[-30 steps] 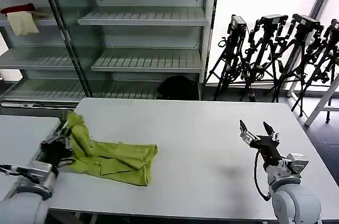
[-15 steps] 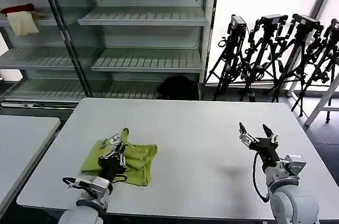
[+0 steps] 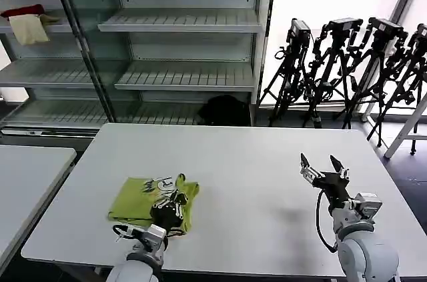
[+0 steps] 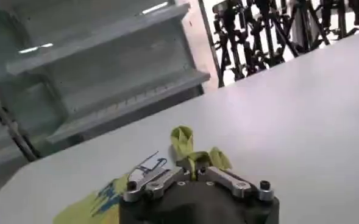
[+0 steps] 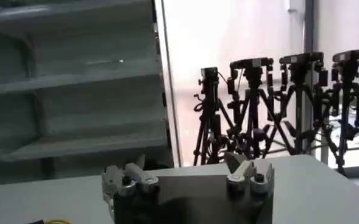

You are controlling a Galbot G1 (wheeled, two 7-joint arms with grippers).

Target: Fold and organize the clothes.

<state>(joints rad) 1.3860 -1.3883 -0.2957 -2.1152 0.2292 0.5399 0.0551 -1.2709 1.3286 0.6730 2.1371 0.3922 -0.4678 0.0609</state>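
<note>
The left gripper [image 3: 175, 192], low in the frame's lower left, pinches a fold of the lime T-shirt [image 3: 133, 201] lying folded on the white table [image 3: 247, 162]. That thin pinch could slip, undoing the fold. The right gripper [image 3: 321, 167] hovers spread wide at lower right.

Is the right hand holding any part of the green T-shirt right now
No. In the head view the right hand hangs open and empty over bare table, far from the green T-shirt, which lies at the left hand.
</note>
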